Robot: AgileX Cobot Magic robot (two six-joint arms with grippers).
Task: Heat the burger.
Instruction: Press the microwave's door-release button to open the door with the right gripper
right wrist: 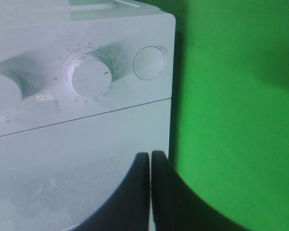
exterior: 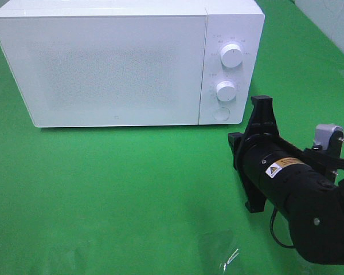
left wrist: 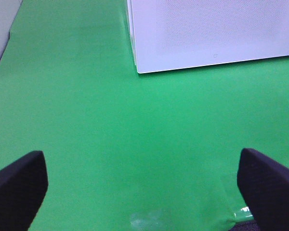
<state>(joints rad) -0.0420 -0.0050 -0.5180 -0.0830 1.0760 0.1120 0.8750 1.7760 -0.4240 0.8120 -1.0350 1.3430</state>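
A closed white microwave (exterior: 114, 63) sits on a green table (exterior: 103, 200). The right gripper (right wrist: 150, 155), clenched, faces its right front corner. The left gripper (left wrist: 142, 185) hangs released.

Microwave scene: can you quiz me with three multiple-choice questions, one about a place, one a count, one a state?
1. In the high view, the microwave's knobs sit: A) right of the door; B) left of it; C) on top.
2. Number of knobs: A) one; B) four; C) two.
3. The right end effector is: A) wide open; B) shut, empty; C) gripping a cup.
Answers: 1 A, they lie past the door's right edge. 2 C, two dials stand one above the other. 3 B, its fingers meet with nothing between them.
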